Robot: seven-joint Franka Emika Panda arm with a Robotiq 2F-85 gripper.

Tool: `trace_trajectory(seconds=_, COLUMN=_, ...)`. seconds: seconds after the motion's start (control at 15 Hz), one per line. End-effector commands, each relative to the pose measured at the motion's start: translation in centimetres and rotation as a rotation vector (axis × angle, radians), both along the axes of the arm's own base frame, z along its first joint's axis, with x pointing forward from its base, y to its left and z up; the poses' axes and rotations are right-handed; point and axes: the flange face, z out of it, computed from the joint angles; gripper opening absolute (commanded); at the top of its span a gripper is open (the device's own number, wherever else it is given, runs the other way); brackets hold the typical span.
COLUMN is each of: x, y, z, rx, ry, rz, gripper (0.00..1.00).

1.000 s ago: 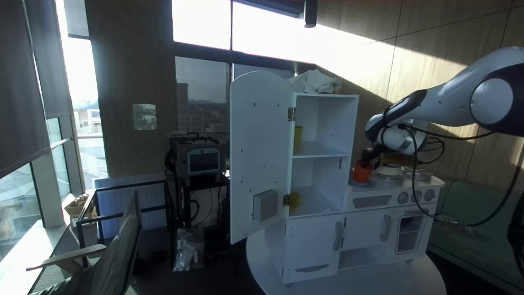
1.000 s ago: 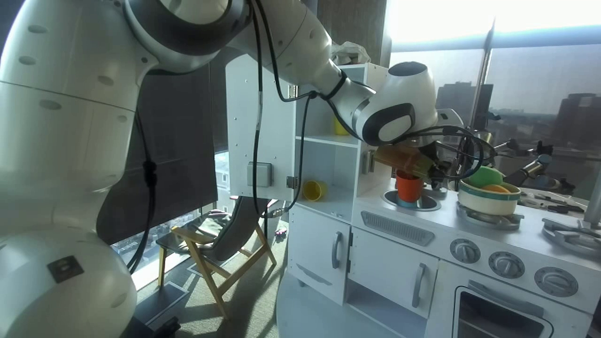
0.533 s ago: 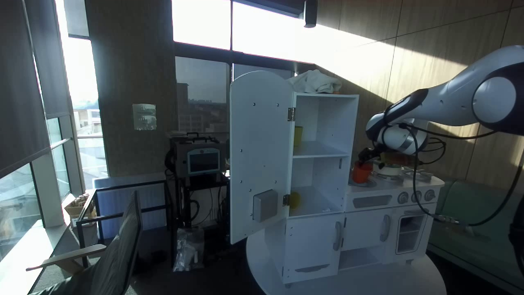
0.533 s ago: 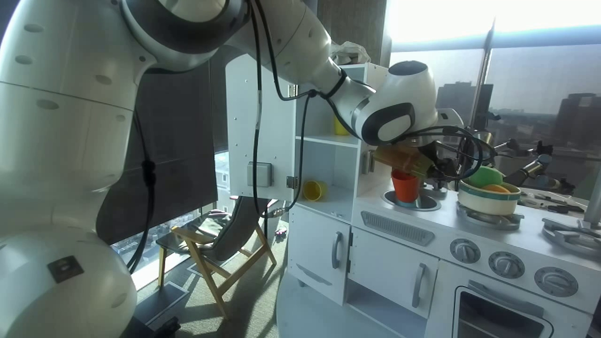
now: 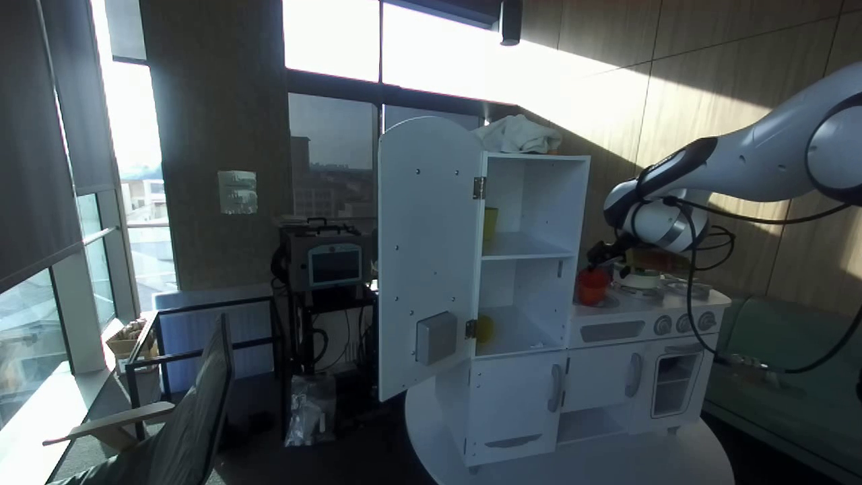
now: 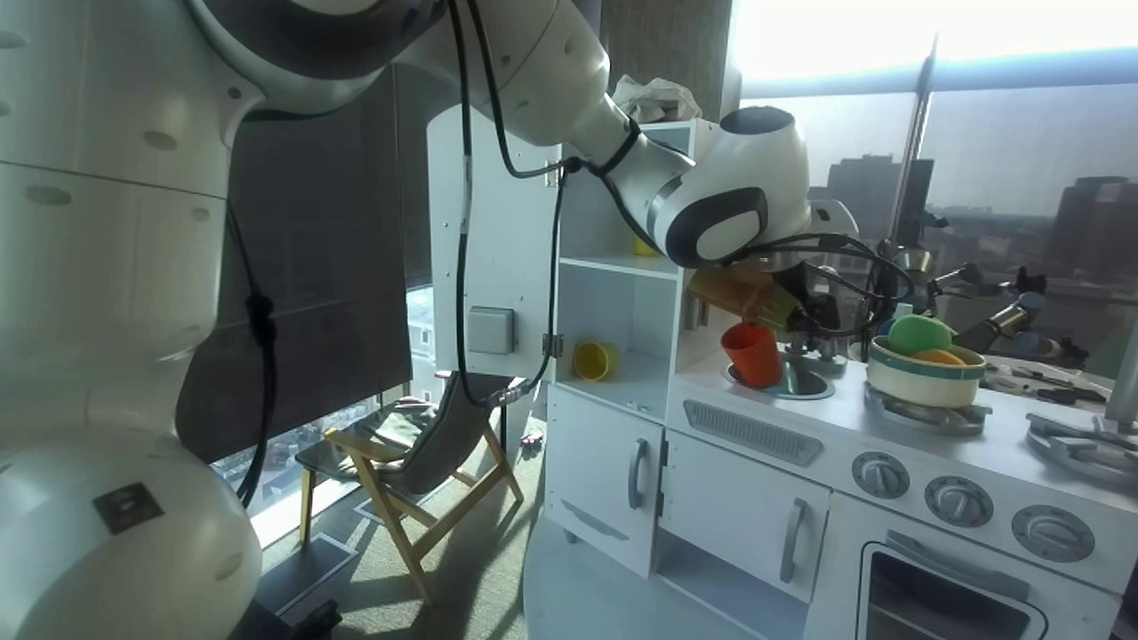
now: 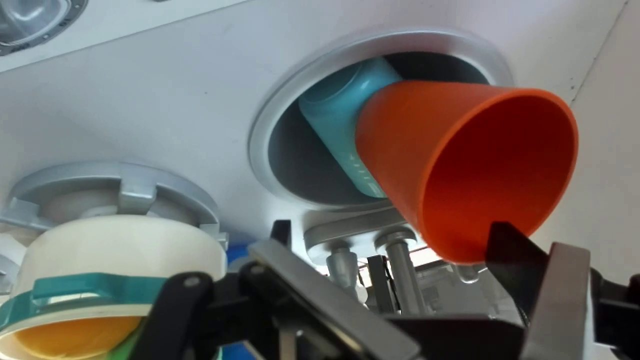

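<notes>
arm (image 6: 133, 293): white, fills the far left, reaches across to the right.
chair (image 6: 449, 436): dark back, wooden legs.
cabinet door (image 6: 502, 240): open.
yellow cup (image 6: 594, 361): on its side, lower shelf (image 6: 645, 391).
yellow container (image 5: 490, 225): upper shelf (image 5: 532, 246), partly hidden.
orange cup (image 6: 752, 357): tilted, lower end in the round sink (image 6: 807, 386), mouth up and leaning leftward in an exterior view.
light-blue cup (image 7: 345, 125): lies inside the sink, partly behind the orange cup in the wrist view.
tool (image 7: 390, 229): spread wide, above the sink; one fingertip (image 7: 510, 250) overlaps the orange cup's rim in the wrist view, can't tell if touching.
tap (image 7: 405, 275): silver, just beside the sink.
pot (image 6: 925, 384): cream, teal rim, green and orange things inside, sits on a burner (image 6: 929, 420).
desk (image 6: 840, 409): white, carries pot, sink set into it.
</notes>
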Motion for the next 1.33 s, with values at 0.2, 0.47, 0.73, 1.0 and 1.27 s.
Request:
trace_trajectory(seconds=0.2, x=0.1, y=4.3, z=1.1, rx=0.029, ry=-0.017, rz=0.072, gripper=1.00)
trace_trajectory(seconds=0.47, x=-0.6, y=3.9, z=1.7, rx=0.012, ry=-0.023, rz=0.054, gripper=1.00)
trace_trajectory(seconds=0.73, x=-3.2, y=2.9, z=4.3, rx=-0.046, ry=-0.018, rz=0.051, gripper=1.00)
trace_trajectory(seconds=1.0, x=-7.4, y=1.7, z=6.7, rx=-0.171, ry=0.055, rz=0.076, gripper=1.00)
trace_trajectory(seconds=1.27, x=-12.5, y=5.4, z=9.1, rx=-0.132, ry=0.095, rz=0.287, gripper=1.00)
